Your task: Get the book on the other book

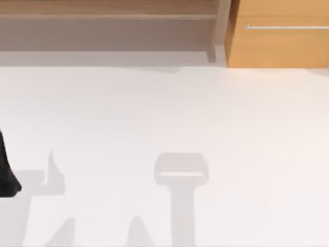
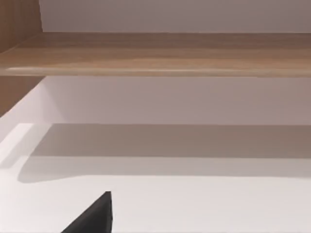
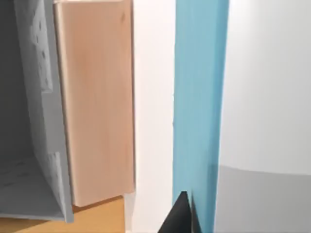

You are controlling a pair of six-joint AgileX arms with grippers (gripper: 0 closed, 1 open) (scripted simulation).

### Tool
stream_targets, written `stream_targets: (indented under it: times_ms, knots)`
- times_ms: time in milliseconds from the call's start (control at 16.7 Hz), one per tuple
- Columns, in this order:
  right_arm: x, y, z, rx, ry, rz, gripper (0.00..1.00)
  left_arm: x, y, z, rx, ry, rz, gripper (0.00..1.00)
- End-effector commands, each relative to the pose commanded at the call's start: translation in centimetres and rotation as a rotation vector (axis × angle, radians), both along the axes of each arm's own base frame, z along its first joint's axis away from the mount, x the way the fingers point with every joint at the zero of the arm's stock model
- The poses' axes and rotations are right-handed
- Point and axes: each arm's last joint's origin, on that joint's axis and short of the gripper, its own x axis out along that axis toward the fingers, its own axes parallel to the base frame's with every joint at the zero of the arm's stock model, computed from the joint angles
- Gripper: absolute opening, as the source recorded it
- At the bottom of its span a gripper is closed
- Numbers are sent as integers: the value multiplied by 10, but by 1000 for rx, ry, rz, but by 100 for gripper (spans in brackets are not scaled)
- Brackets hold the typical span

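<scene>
One blue book point(image 3: 200, 97) fills your right wrist view; jaw state unclear. Find the other book next.

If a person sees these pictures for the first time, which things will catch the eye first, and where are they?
In the right wrist view, a tall blue book stands out, with a dark fingertip of the right gripper against its lower edge. In the top view, the orange wooden cabinet sits at the far right of the white table; the left arm shows dark at the table's left edge.
</scene>
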Motion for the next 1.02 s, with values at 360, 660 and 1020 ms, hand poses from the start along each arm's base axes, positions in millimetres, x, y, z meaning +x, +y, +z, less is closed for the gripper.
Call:
stream_targets:
  times_ms: [360, 660, 1020]
  knots:
    - [0, 0, 0, 0, 0, 0, 60, 0, 0, 0, 0, 0, 0, 100]
    - [0, 0, 0, 0, 0, 0, 98, 0, 0, 0, 0, 0, 0, 100]
    - [0, 0, 0, 0, 0, 0, 100, 0, 0, 0, 0, 0, 0, 100]
